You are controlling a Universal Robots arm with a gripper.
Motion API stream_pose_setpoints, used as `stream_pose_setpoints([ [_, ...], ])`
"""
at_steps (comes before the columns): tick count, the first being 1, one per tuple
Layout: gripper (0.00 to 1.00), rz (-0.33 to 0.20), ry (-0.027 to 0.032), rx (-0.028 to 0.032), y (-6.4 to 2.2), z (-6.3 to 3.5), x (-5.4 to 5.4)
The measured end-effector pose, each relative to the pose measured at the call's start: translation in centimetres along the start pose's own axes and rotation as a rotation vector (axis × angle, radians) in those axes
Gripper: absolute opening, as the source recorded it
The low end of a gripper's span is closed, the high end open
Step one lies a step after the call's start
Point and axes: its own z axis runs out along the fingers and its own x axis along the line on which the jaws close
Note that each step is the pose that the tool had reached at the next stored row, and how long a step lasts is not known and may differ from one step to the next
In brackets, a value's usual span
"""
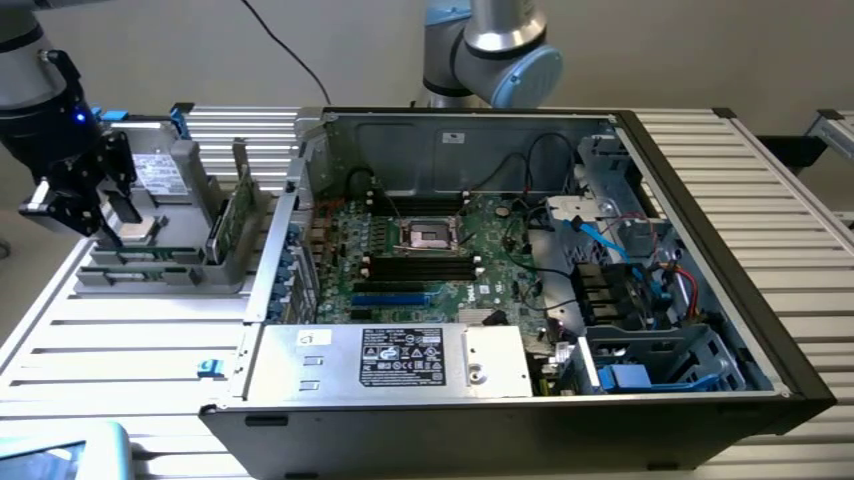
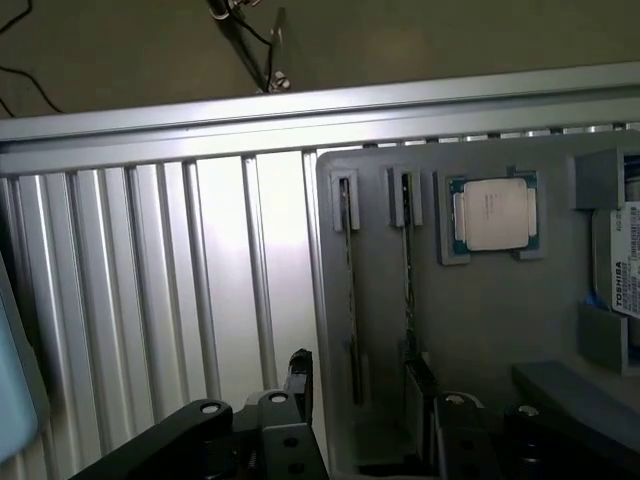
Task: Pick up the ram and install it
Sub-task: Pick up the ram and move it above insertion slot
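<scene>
Two ram sticks (image 2: 347, 290) stand on edge in the grey holder (image 2: 480, 330) near the worktop's (image 2: 150, 300) edge. The hand (image 2: 358, 388) hangs right above, fingers (image 2: 300, 375) apart, one stick running lengthways between them.

Stock as you see it:

- Slatted table (image 1: 134, 350): one.
- Open computer case (image 1: 747, 250): one, on the table.
- Inside the case you count:
  - one motherboard (image 1: 501, 275)
  - one processor socket (image 1: 430, 235)
  - one power supply (image 1: 400, 360) at the near side
  - two banks of black memory slots (image 1: 420, 267), whose number you cannot tell
- Grey holder (image 2: 480, 320): one, at the exterior view's left of the case.
- In the holder you count:
  - two ram sticks (image 2: 348, 290), the second stick (image 2: 407, 260) beside the first, each edge-on in its own narrow slot
  - one square silver processor chip (image 2: 495, 213)
  - one drive (image 2: 622, 260) with a white label
</scene>
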Motion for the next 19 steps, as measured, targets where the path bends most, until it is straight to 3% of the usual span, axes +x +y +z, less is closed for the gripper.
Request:
stream_pose_setpoints([
  [19, 0.49, -0.026, -0.0001, 0.0002, 0.02, 3.46, 0.0],
])
